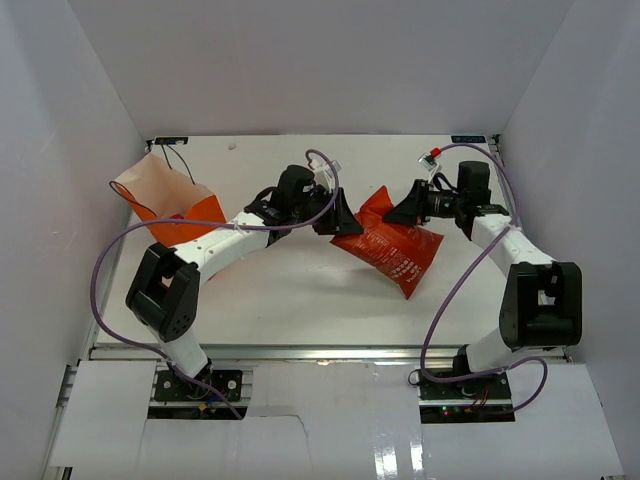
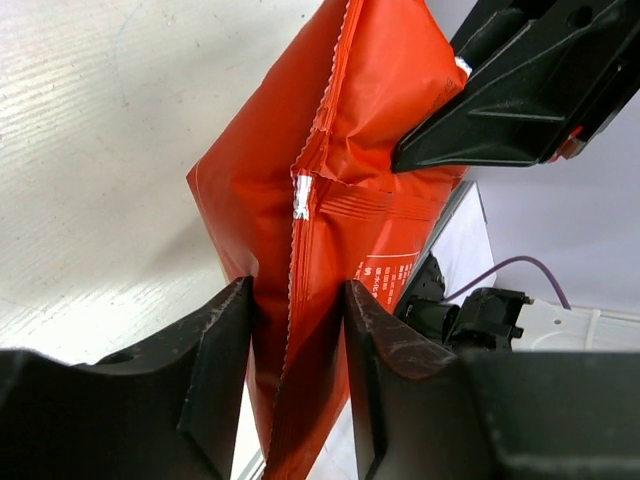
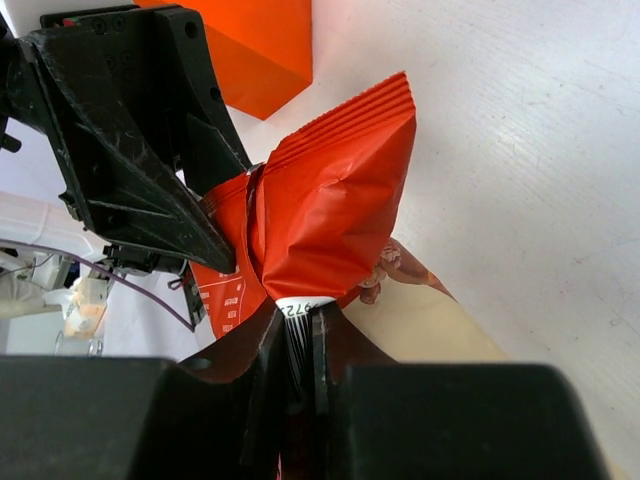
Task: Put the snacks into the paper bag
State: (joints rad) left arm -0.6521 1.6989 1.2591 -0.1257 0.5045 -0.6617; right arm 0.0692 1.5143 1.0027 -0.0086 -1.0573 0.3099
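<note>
The large red-orange crisp bag (image 1: 395, 250) hangs between my two grippers over the middle of the table, its lower end clear of the surface. My right gripper (image 3: 297, 320) is shut on a gathered fold of the bag's side and shows at the bag's upper right (image 1: 395, 210) in the top view. My left gripper (image 2: 297, 295) straddles the bag's opposite edge (image 2: 330, 150). Its jaws stand apart with the serrated seam loose between them. The bright orange paper bag (image 1: 175, 205) lies at the back left, its peach inside showing, behind my left arm.
White walls close in the table on the left, back and right. Purple cables (image 1: 105, 270) loop off both arms. A metal rail (image 1: 320, 352) runs along the table's near edge. The paper bag's orange corner (image 3: 265, 50) appears beyond my left gripper in the right wrist view.
</note>
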